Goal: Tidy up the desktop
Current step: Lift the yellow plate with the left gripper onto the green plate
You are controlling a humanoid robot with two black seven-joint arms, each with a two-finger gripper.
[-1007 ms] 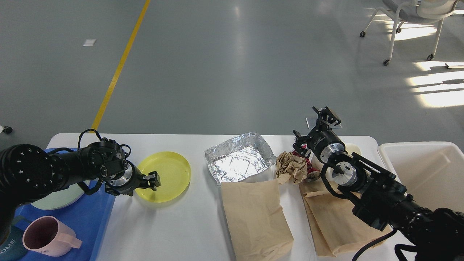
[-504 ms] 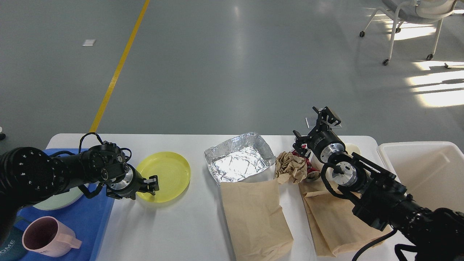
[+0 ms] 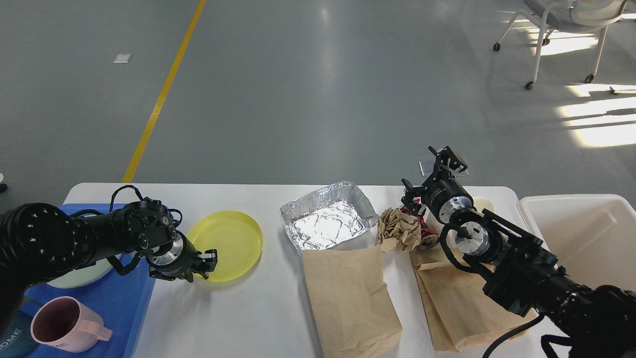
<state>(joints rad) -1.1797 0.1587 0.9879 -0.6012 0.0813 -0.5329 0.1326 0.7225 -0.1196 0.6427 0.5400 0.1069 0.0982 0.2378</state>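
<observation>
The left gripper (image 3: 207, 262) was clamped on the near left rim of a yellow plate (image 3: 228, 243), one finger over the edge and one under, so the plate looked tipped a little off the desktop (image 3: 238, 318). The right gripper (image 3: 449, 161) hung past the far edge with its fingers spread and nothing between them. The desktop was a big white top, smooth and matte, with rounded corners, filling the lower half of the view; its long axis ran left to right. On it sat a foil tray (image 3: 328, 220), a crumpled paper wad (image 3: 397, 228) and two flat brown bags (image 3: 348, 298). A blue tray (image 3: 119, 298) with a pink mug (image 3: 59, 323) covered its left end, and a white bin (image 3: 581, 233) stood just beside its right. Beyond lay grey floor with a yellow line (image 3: 164, 89) and a wheeled chair (image 3: 561, 30) in sun patches.
</observation>
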